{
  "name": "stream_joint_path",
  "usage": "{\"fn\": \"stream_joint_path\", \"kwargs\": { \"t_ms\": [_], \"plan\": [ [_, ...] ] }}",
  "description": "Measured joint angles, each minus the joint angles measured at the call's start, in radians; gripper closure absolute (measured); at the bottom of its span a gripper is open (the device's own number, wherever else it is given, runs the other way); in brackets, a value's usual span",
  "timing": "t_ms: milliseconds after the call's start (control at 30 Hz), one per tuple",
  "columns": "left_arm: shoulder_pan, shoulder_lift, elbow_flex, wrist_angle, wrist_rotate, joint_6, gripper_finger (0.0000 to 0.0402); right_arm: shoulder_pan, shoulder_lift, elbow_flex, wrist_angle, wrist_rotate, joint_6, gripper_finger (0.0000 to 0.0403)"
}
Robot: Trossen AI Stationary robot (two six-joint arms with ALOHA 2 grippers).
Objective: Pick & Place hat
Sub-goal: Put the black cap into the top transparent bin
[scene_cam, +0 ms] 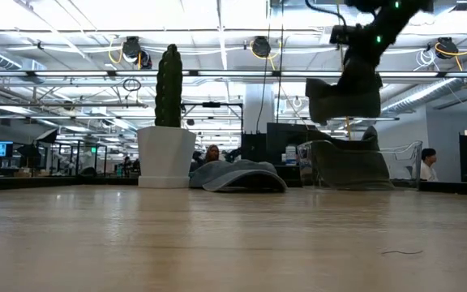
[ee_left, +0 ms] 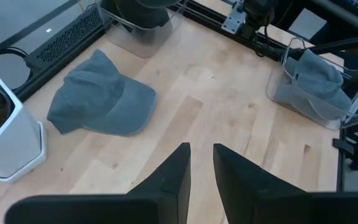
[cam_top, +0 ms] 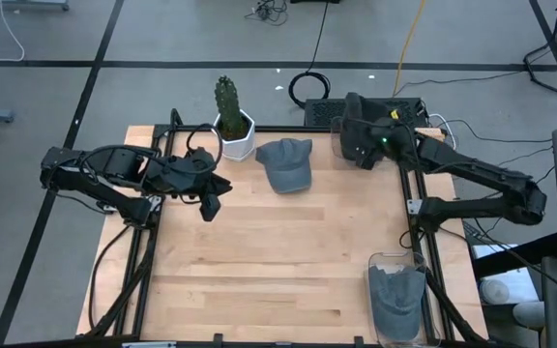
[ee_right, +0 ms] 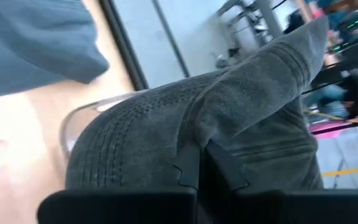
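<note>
so nearest the front edge of the light wooden tabletop (cam_top: pixel 278 261), on the right side, there's a clear plastic bin (cam_top: pixel 395 300) with a folded grey cap (cam_top: pixel 396 290) sitting inside it. nothing's touching that one.

moving back to the left side, the left gripper (cam_top: pixel 210 206) hangs over bare wood, its two dark fingers (ee_left: pixel 173 180) parted by a narrow gap with nothing between them. in its wrist view it looks toward the loose cap.

further back, near the rear edge and about centre, a blue-grey fabric baseball cap (cam_top: pixel 287 163) lies flat on the table. just beside it on the left is a white faceted pot (cam_top: pixel 234 134) with a tall green cactus (cam_top: pixel 226 97) in it.

at the far right rear corner, the right gripper (cam_top: pixel 356 145) is pinched tight on a dark grey ribbed cap (ee_right: pixel 229 130), the fabric bunched between its fingertips. the low view shows that cap (scene_cam: pixel 345 97) lifted up off the table, hanging above a second clear plastic bin (scene_cam: pixel 347 166). beyond the table there's an open room with ceiling lights, and a person (scene_cam: pixel 428 162) is visible way off at the right.
</note>
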Motion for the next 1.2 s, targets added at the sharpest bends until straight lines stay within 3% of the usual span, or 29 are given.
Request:
{"fn": "stream_joint_path", "kwargs": {
  "t_ms": [167,333,467,733,1200],
  "plan": [
    [-0.001,0.0,0.0,0.001,0.003,-0.045,0.0325,-0.018,-0.024,-0.175,0.261,0.089,-0.173,0.0401],
    [-0.023,0.0,0.0,0.001,0.009,-0.082,0.0325,-0.031,-0.025,-0.245,0.391,0.124,-0.32,0.0397],
    [-0.039,0.0,0.0,0.001,0.006,-0.108,0.0325,-0.051,-0.025,-0.268,0.394,0.075,-0.338,0.04],
    [-0.042,0.0,0.0,0.001,0.004,-0.153,0.0325,-0.071,-0.025,-0.334,0.397,0.074,-0.336,0.0387],
    [-0.042,0.0,0.0,0.001,-0.019,-0.161,0.0325,-0.055,-0.03,-0.353,0.377,0.074,-0.336,0.031]
  ]
}}
